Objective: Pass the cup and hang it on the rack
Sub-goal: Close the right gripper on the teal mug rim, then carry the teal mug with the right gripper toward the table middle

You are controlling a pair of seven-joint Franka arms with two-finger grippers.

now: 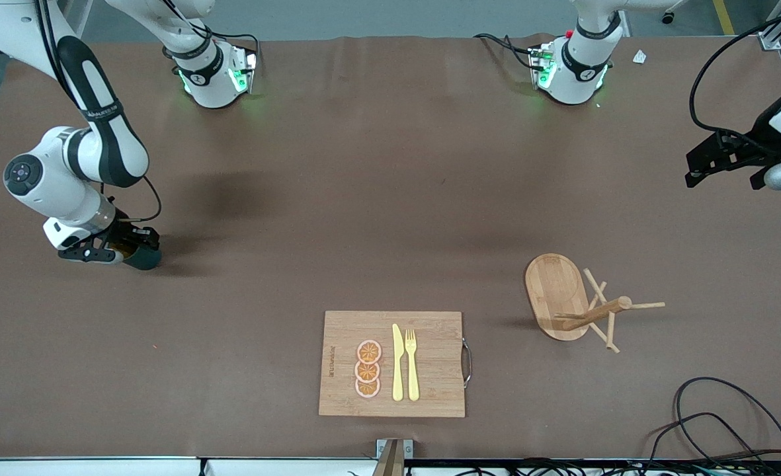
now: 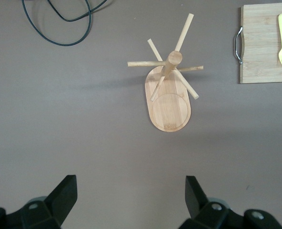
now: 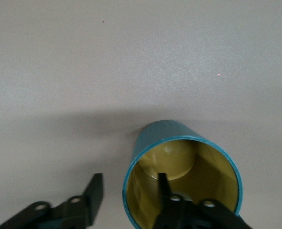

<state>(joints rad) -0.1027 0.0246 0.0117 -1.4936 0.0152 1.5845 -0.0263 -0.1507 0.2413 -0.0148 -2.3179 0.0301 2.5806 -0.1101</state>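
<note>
Down at the table, the right gripper (image 3: 129,200) straddles the rim of the cup (image 3: 172,136), one finger (image 3: 166,191) inside and one outside, not yet pinched tight. The cup stands at the right arm's end, well apart from the rack (image 1: 565,297). The left gripper (image 2: 131,198) waits spread wide, high above the table near the rack.

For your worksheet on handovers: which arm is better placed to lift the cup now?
Right. The right gripper straddles the cup wall, one finger inside. The left gripper hangs open, high near the rack.
</note>
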